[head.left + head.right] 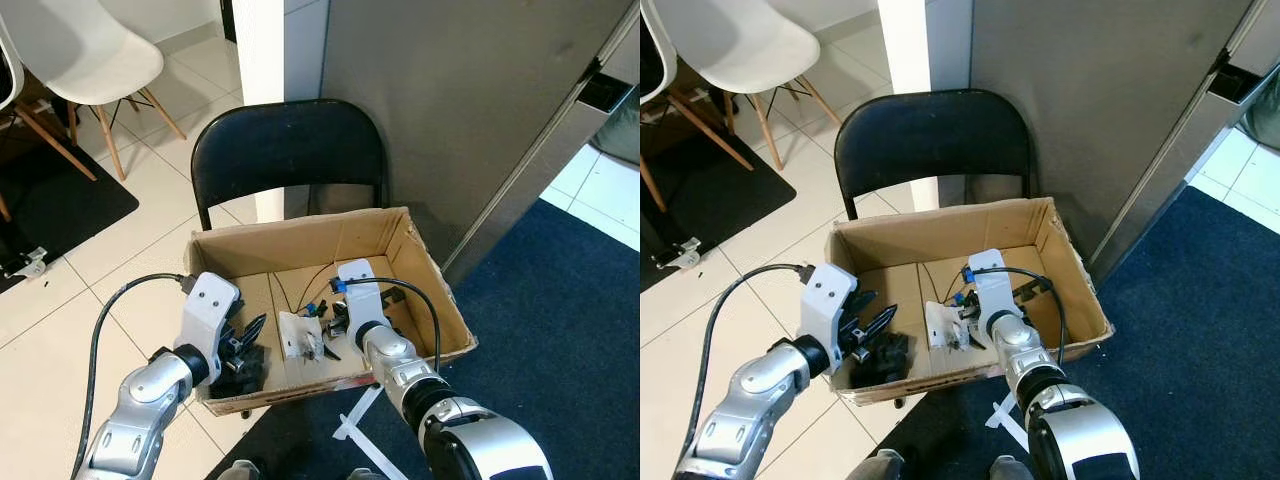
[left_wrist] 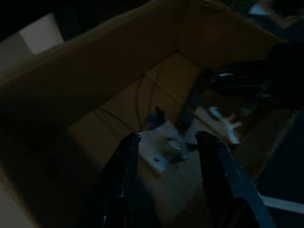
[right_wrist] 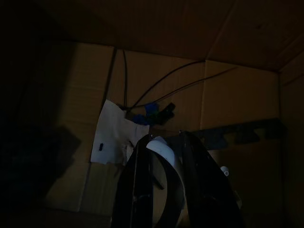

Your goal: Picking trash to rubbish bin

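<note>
An open cardboard box (image 1: 300,228) rests on a black chair (image 1: 285,150) and holds the trash. On its floor lie a crumpled white paper (image 1: 297,334), small blue bits (image 3: 145,114) and thin black wires (image 3: 190,76). My right gripper (image 3: 165,142) is inside the box, just right of the paper, shut on a curved white scrap (image 3: 166,161). My left gripper (image 2: 167,137) hangs open over the box's front left corner, pointing at the paper (image 2: 164,145), with nothing between its fingers. A dark lump (image 1: 890,355) lies under it.
A grey cabinet wall (image 1: 470,100) rises right behind the box. A white chair (image 1: 90,50) stands on the tiled floor at the far left. Dark blue carpet (image 1: 560,330) lies to the right, with a white strip (image 1: 355,415) on the floor below the box.
</note>
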Robot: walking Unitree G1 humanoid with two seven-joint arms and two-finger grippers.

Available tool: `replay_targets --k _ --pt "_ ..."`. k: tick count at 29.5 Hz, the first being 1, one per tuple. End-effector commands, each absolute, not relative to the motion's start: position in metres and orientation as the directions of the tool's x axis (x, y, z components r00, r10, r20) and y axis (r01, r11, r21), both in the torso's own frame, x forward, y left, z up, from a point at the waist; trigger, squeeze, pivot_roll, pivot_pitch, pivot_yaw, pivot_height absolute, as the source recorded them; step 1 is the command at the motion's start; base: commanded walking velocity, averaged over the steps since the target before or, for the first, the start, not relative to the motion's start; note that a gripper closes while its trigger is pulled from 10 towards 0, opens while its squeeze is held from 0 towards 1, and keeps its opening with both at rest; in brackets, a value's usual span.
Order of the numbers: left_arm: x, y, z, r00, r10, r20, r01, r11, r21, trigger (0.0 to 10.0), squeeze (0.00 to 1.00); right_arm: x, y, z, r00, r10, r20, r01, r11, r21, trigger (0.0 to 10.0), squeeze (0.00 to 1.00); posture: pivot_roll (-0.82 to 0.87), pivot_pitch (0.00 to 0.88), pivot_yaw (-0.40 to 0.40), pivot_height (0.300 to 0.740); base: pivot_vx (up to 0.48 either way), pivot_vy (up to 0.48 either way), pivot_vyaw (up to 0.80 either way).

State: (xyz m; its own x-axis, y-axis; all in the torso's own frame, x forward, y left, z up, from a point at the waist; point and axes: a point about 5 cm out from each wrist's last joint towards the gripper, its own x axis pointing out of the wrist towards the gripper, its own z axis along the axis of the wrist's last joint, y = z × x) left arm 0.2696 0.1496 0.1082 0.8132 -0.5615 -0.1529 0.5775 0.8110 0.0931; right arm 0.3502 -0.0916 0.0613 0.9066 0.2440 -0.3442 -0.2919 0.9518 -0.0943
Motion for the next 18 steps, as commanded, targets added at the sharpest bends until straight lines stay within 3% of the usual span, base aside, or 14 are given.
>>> replay_targets --k 1,13,14,15,18 --pt "0.2632 0.1441 0.1091 0.780 -0.610 -0.138 0.621 0.781 0.061 10.0 0.00 0.3490 -0.0915 0.0593 0.905 0.242 -0.351 -0.286 0.955 -0.079 10.0 0.00 0.08 0.261 -0.016 0.740 0.000 0.000 0.00" --pt "0.2591 0.1395 0.1118 0.741 -0.661 -0.121 0.668 0.744 0.025 10.0 0.00 0.3494 -0.0919 0.0598 0.906 0.238 -0.350 -0.282 0.956 -0.078 10.0 0.00 0.08 0.259 -0.014 0.740 0.000 0.000 0.00" --pt "0.2593 0.1399 0.1118 0.741 -0.660 -0.122 0.667 0.744 0.026 10.0 0.00 0.3491 -0.0915 0.0594 0.904 0.245 -0.351 -0.287 0.955 -0.071 10.0 0.27 0.08 0.259 -0.013 0.740 0.000 0.000 0.00" --pt "0.2595 0.1403 0.1120 0.741 -0.660 -0.122 0.667 0.744 0.026 10.0 0.00 0.3489 -0.0912 0.0593 0.902 0.250 -0.351 -0.290 0.955 -0.065 10.0 1.00 0.08 0.259 -0.013 0.740 0.000 0.000 0.00" --pt "0.2600 0.1406 0.1124 0.739 -0.663 -0.121 0.670 0.742 0.025 10.0 0.00 0.3493 -0.0912 0.0600 0.904 0.249 -0.346 -0.291 0.954 -0.073 10.0 1.00 0.08 0.257 -0.013 0.740 0.000 0.000 0.00"
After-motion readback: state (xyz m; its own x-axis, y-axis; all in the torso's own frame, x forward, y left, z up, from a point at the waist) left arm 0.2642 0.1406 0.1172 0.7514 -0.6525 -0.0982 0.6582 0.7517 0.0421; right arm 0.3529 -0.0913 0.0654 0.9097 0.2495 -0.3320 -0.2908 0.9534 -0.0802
